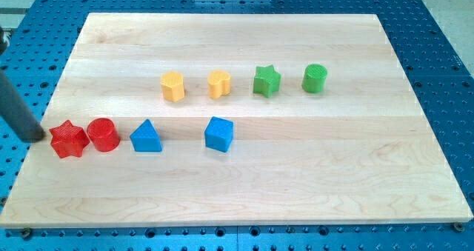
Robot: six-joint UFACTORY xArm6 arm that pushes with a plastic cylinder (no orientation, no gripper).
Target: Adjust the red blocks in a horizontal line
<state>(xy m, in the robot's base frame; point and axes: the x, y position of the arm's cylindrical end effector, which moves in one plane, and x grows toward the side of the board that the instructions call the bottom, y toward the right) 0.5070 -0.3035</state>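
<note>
A red star block and a red cylinder block sit side by side, touching, near the board's left edge. The star lies slightly lower in the view than the cylinder. My rod comes in from the view's upper left, and my tip rests just left of the red star, close to it or touching it.
A blue triangle block sits right of the red cylinder, and a blue cube further right. Above them run two yellow blocks, a green star and a green cylinder. The wooden board lies on a blue perforated table.
</note>
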